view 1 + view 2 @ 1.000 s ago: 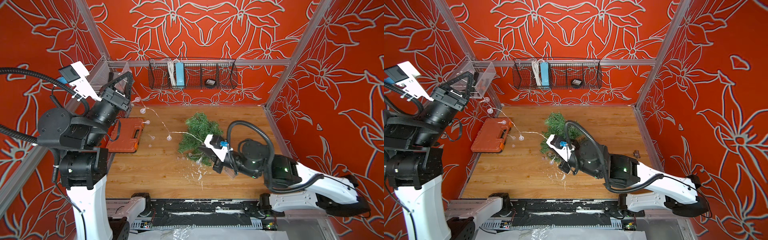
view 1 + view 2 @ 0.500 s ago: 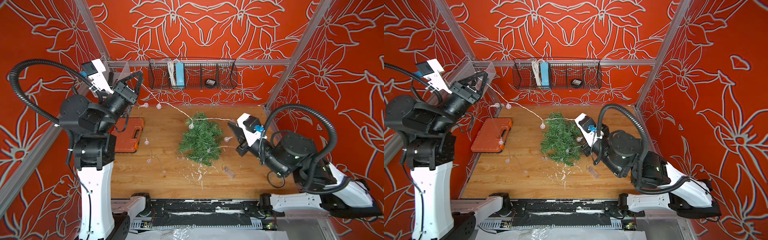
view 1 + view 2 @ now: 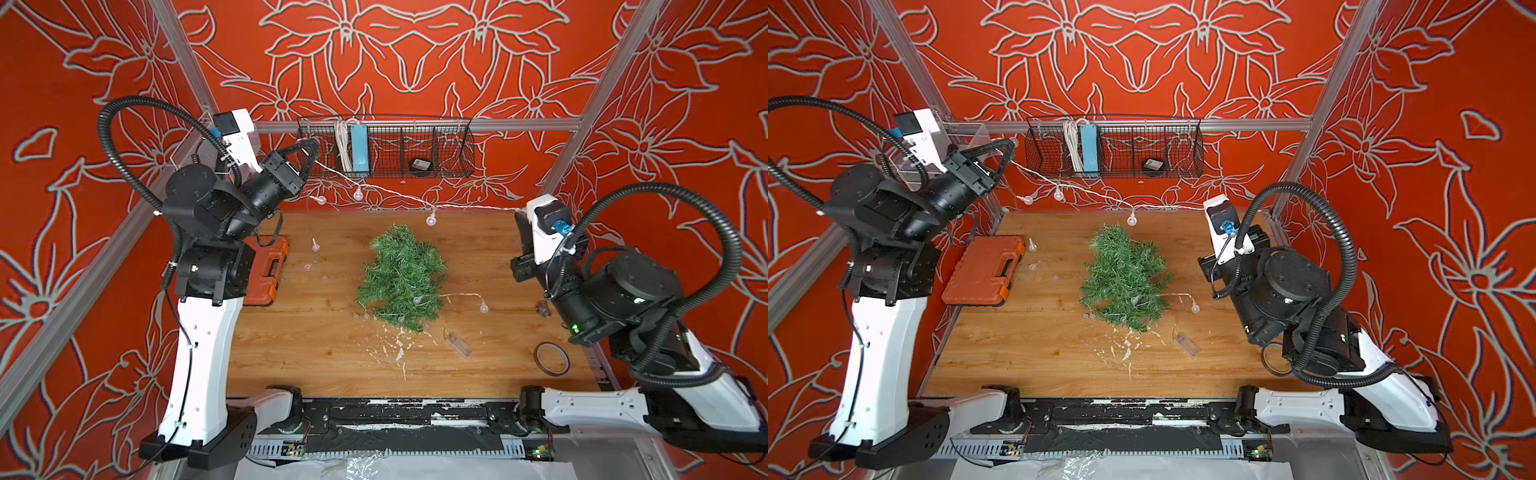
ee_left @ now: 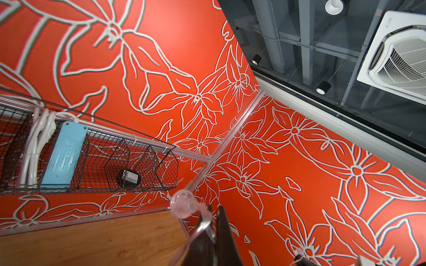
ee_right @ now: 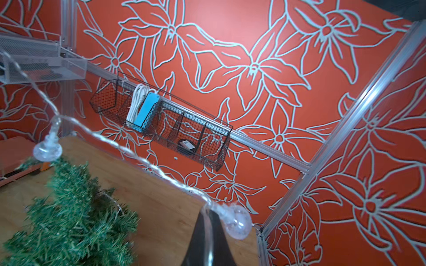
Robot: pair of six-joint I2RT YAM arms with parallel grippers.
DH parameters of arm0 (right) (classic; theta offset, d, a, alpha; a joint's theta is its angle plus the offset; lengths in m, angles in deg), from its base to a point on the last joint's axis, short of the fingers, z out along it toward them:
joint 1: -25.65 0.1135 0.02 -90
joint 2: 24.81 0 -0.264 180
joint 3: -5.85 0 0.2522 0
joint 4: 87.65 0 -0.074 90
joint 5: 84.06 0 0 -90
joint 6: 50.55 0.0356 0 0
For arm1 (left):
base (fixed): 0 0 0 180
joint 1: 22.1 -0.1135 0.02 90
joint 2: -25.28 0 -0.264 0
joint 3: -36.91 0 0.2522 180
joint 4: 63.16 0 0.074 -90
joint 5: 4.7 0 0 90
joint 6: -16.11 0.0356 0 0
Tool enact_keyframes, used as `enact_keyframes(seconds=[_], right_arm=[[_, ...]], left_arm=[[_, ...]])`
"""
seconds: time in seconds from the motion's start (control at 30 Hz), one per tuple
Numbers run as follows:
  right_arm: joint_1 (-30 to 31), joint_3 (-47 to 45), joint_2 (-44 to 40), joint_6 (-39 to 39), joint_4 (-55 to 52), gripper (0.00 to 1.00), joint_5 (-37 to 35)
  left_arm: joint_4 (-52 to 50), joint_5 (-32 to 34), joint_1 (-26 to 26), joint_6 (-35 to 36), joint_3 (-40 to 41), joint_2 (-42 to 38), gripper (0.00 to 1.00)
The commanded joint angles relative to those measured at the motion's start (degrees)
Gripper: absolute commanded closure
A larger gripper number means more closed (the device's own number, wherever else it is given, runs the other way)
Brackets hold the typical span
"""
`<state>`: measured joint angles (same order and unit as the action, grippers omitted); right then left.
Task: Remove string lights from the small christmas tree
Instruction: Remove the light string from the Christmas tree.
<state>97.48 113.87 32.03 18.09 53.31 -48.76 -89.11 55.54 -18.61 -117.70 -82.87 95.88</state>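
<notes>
The left hand (image 3: 313, 146) and the right hand (image 5: 208, 213) are each clamped shut on the string lights (image 3: 399, 195). They hold a stretch of wire raised between them over the far side of the table (image 3: 311, 353). The small Christmas tree (image 3: 401, 274) stands upright mid-table. More bulbs drape its lower branches, and the clear battery box (image 3: 459, 345) lies near its base.

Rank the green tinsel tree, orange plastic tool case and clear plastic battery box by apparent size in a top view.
1. Green tinsel tree
2. Orange plastic tool case, somewhat smaller
3. Clear plastic battery box, by far the smallest
</notes>
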Motion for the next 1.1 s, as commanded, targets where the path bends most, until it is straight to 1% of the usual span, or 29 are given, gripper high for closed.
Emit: enact_keyframes(seconds=[0.0,0.13,0.27,0.33,0.43,0.57,0.7,0.83,0.93,1.0,1.07], right_arm=[[-0.5,4.7,1.1,-5.7,3.5,1.0,-3.8],[-1.0,9.0,2.7,-10.5,5.7,1.0,-5.8],[-2.0,10.7,3.7,-12.9,7.0,1.0,-6.7],[-4.2,10.2,4.2,-11.8,6.8,1.0,-5.9],[-10.6,11.4,6.4,-7.6,3.5,1.0,-2.3],[-21.8,16.3,12.5,-0.1,-3.5,1.0,5.9],[-32.2,19.1,18.6,4.5,-4.7,1.0,14.1],[-40.1,24.0,25.5,9.9,-6.8,1.0,22.5],[-43.6,28.8,31.1,13.0,-8.2,1.0,30.6],[-43.9,31.8,34.9,13.6,-8.4,1.0,35.5],[-43.9,36.4,39.7,14.5,-10.1,1.0,41.0]], left_arm=[[-0.4,1.5,0.4,1.7,-2.8,0.7,1.0],[-0.5,1.9,0.5,1.6,-3.3,1.7,1.0],[-0.4,2.2,0.5,1.5,-3.4,2.5,1.0],[-0.4,2.2,0.6,1.5,-3.5,3.1,1.0],[-0.3,2.5,0.6,1.7,-3.6,4.1,1.0],[-1.6,3.6,0.7,3.2,-4.6,6.3,1.0],[-3.0,6.1,0.7,5.6,-5.2,8.8,1.0],[-4.6,9.6,0.5,8.2,-6.9,11.8,1.0],[-5.9,11.1,-0.5,9.1,-8.6,14.7,1.0],[-5.1,10.5,-1.9,8.6,-7.8,16.1,1.0],[-3.7,9.8,-3.2,8.1,-5.2,17.4,1.0]])
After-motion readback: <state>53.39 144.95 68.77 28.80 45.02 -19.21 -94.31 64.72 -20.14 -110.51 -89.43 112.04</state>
